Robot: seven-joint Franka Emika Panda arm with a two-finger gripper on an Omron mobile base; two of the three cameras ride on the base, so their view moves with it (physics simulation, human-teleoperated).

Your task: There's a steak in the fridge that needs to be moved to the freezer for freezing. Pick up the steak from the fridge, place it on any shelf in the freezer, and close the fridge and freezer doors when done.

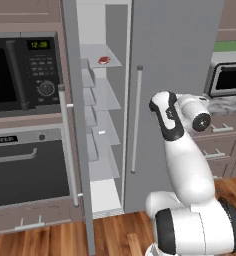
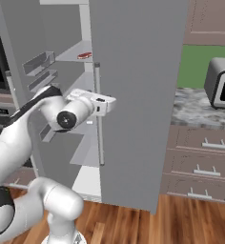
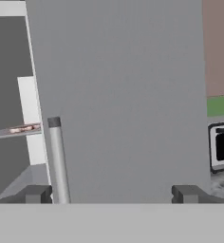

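Steak (image 1: 104, 60) lies on an upper shelf (image 1: 111, 64) of the narrow freezer (image 1: 104, 125), near the front edge, small and flat, so the placing looks done. Fridge door (image 1: 175, 100) on the right looks shut, its flat grey face square to the cameras with the silver bar handle (image 1: 136, 120) near its left edge. Freezer door (image 1: 77, 125) on the left stands open, swung out toward the near side, its own handle (image 1: 68, 145) facing the oven wall. Step in hand, as a judgement: closing doors, with the freezer door left to go. End effector (image 3: 111, 194) is spread wide and empty, fingers (image 3: 37, 193) well apart, pointing at the fridge door face right of the handle; in the hand view the handle rises just inside the left finger, between the two. Arm stands up from the base, elbow bent high, wrist (image 2: 93, 104) level and reaching forward toward the face of the shut fridge door. Next move likely calls for swinging the hand left around the outer face of the open freezer door and pushing it toward the far side until it shuts; the base may need to shift, since the door leaf sits well left of the arm. Risk: clipping the fridge handle on the way. Toaster oven (image 1: 229, 76) sits on the counter (image 2: 200, 107) far right, uninvolved.
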